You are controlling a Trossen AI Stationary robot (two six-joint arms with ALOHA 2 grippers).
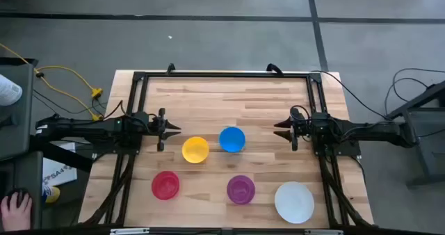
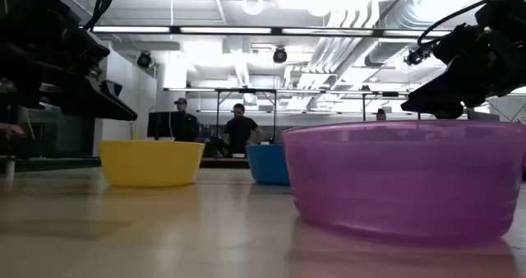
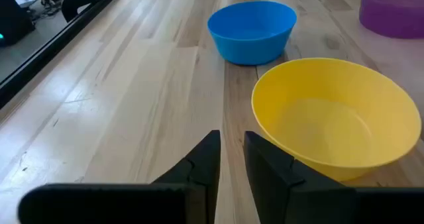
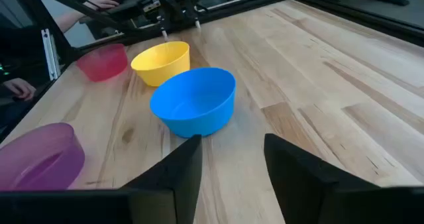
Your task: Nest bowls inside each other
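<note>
Five bowls stand upright on their bases on the wooden table. The yellow bowl [image 1: 195, 149] and blue bowl [image 1: 232, 139] are in the middle. The pinkish-red bowl [image 1: 165, 185], purple bowl [image 1: 240, 189] and larger white bowl [image 1: 294, 201] line the near edge. My left gripper [image 1: 167, 129] hovers left of the yellow bowl [image 3: 334, 114], its fingers a narrow gap apart with nothing between them [image 3: 232, 136]. My right gripper [image 1: 281, 128] hovers right of the blue bowl [image 4: 195, 101], partly open and empty [image 4: 233, 141]. In the low view the purple bowl [image 2: 403, 179] is nearest.
A black metal frame [image 1: 222, 75] borders the table's far and side edges. Bare wood lies between the two grippers and the far edge. Two people [image 2: 209, 130] stand in the room behind the table. A hand [image 1: 15, 208] rests beyond the table's near left corner.
</note>
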